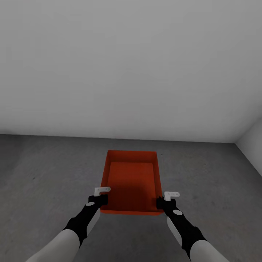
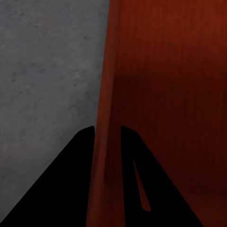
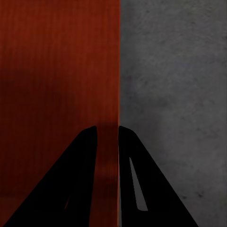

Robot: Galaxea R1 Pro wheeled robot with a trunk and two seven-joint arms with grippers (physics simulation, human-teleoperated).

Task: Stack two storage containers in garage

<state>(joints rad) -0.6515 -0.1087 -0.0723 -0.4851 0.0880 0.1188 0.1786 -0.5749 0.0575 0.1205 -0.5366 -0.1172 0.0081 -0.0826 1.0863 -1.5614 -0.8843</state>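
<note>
In the garage, low centre of frame, one storage container [image 1: 131,182] hung over the concrete floor [image 1: 43,171], left tool [image 1: 101,198] and right tool [image 1: 162,201] each pinching a side wall; set-down and stacking seemingly remained.

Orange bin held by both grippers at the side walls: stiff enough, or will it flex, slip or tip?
The storage container looks rigid: straight walls, no visible bowing. It is empty, so probably light. The left gripper and right gripper each pinch a thin, smooth wall, so slipping seems the likelier risk.
</note>
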